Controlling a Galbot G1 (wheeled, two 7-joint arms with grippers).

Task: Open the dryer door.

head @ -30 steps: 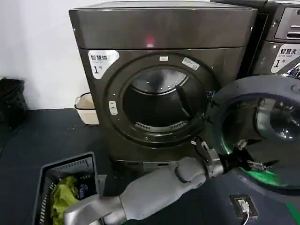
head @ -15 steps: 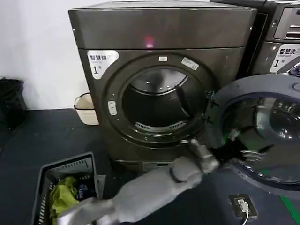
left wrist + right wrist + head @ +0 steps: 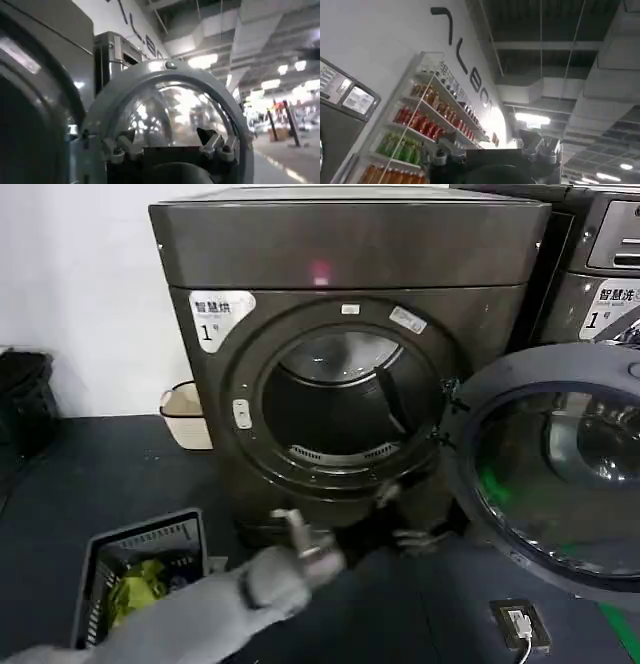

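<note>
Left gripper [image 3: 405, 524], fingers spread and empty, hangs in front of the dryer's lower part; swinging up could knock the wide-open dryer door [image 3: 550, 474].

left gripper [image 3: 400, 519] motion-blurred, dryer door [image 3: 555, 474] cut off at edge

A white wall [image 3: 80, 284] backs a dark floor [image 3: 110, 474], where a cream bin [image 3: 186, 416] and a laundry basket [image 3: 140, 569] sit. Elsewhere, shelves of bottled drinks [image 3: 420, 130] line a wall beneath exposed ceiling ducts [image 3: 555, 90] and strip lights [image 3: 532, 118].
</note>
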